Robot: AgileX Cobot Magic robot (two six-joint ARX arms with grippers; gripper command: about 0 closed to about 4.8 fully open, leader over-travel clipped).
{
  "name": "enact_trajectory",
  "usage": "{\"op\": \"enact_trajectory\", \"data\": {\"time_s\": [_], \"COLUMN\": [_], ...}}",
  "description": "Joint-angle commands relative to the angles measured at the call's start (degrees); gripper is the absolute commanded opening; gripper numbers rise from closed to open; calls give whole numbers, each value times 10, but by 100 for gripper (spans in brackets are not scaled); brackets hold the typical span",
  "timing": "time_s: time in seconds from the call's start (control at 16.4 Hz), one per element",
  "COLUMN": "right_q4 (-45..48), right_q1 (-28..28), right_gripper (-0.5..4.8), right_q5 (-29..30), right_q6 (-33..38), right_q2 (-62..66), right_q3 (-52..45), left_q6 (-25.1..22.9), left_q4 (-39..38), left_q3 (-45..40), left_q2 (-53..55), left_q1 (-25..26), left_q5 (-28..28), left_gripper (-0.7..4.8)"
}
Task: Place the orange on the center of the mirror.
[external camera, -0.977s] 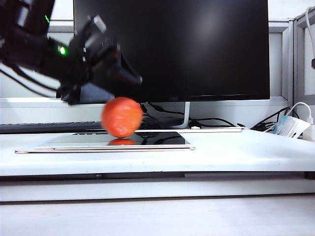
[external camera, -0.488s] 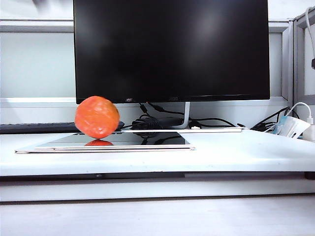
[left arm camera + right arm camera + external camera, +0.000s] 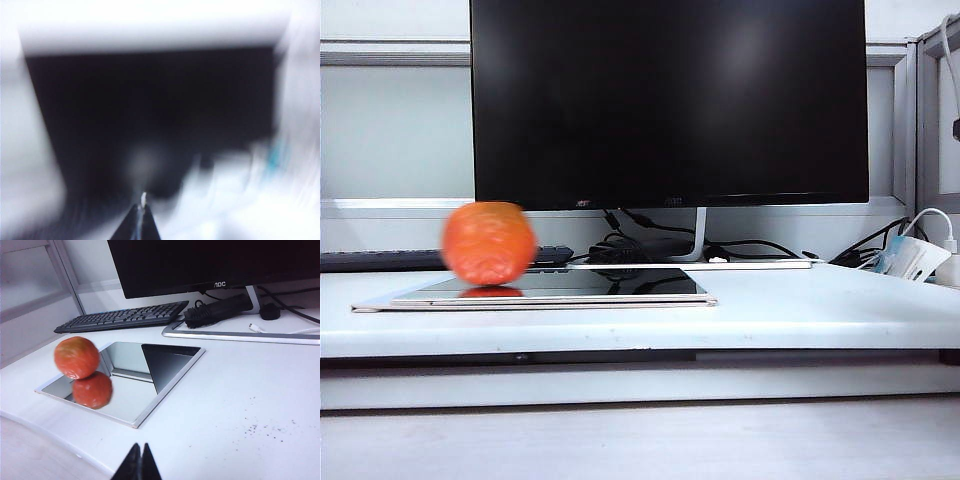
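Observation:
The orange (image 3: 488, 243) sits blurred on the left end of the mirror (image 3: 620, 288), with nothing holding it. The right wrist view shows the orange (image 3: 76, 357) near one corner of the mirror (image 3: 137, 395), its reflection just under it. My left gripper (image 3: 143, 207) is shut and empty, seen only in its own blurred wrist view facing the dark monitor. My right gripper (image 3: 140, 451) is shut and empty, well back from the mirror over the white table. Neither gripper shows in the exterior view.
A large black monitor (image 3: 668, 100) stands behind the mirror. A black keyboard (image 3: 122, 316) and a bundle of black cables (image 3: 215, 307) lie at its foot. A white adapter (image 3: 910, 256) with cables sits at the far right. The table's front edge (image 3: 640, 345) runs close below the mirror.
The left arm has pulled up and out of the exterior view and its gripper has shut. The freed orange has moved left along the mirror, from near its middle towards its left end.

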State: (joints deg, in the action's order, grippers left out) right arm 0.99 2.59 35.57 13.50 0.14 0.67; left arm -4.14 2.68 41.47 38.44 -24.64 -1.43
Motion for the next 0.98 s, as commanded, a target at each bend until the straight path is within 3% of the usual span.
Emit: {"op": "enact_trajectory", "data": {"time_s": [0.06, 0.18, 0.31, 0.61, 0.98], "right_q4": [10, 10, 10, 10, 10], "right_q1": [0, 0, 0, 0, 0], "right_gripper": [-1, -1, -1, -1, -1], "right_q5": [-1, -1, -2, -11, -12], "right_q6": [0, 0, 0, 0, 0], "right_q2": [0, 0, 0, 0, 0], "right_q3": [-4, -4, -4, -4, -4], "left_q6": [0, 1, 1, 16, 31], "left_q4": [-108, -96, -56, 99, 90], "left_q3": [-10, -19, -19, -17, -18], "left_q2": [30, 65, 152, 364, 446], "left_q1": [1, 1, 1, 1, 1], "left_q5": [0, -37, -64, -102, -99], "left_gripper": [-6, 25, 479, 479, 479]}}
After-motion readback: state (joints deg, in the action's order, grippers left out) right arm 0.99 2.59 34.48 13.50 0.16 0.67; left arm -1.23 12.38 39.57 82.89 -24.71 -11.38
